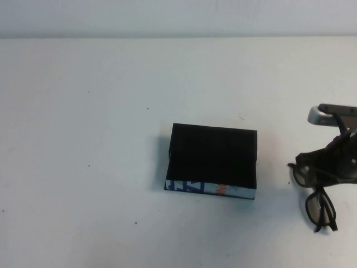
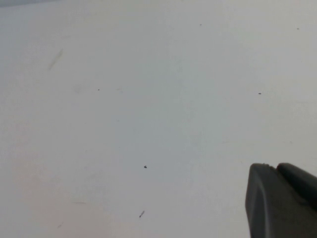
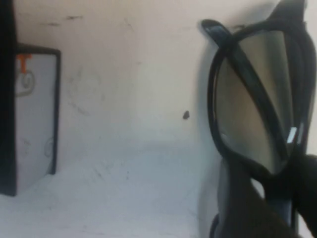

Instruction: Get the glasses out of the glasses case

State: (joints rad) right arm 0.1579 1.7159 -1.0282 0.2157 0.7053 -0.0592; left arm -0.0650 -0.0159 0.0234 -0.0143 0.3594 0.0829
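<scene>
right of one glasses case (image 1: pixel 212 162), right pincer (image 1: pixel 329 162) grips one glasses (image 1: pixel 319 207); left pincer (image 2: pixel 282 201) state unclear.

The glasses case (image 1: pixel 212 162) sits mid-frame on the table (image 1: pixel 83 139); the glasses (image 1: pixel 317 192) lie at lower right, beneath the right gripper (image 1: pixel 329 162).

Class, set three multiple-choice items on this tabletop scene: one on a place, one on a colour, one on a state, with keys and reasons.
1. Where are the glasses?
A. inside the case
B. right of the case
C. left of the case

2. The glasses case is mostly:
A. black
B. red
C. green

3. The right gripper is:
A. away from everything
B. at the case
C. at the glasses

Answers:
1 B: they lie by the right edge, apart from the case.
2 A: black top, one white printed side.
3 C: it sits over the frame; the left gripper is over bare table.
</scene>
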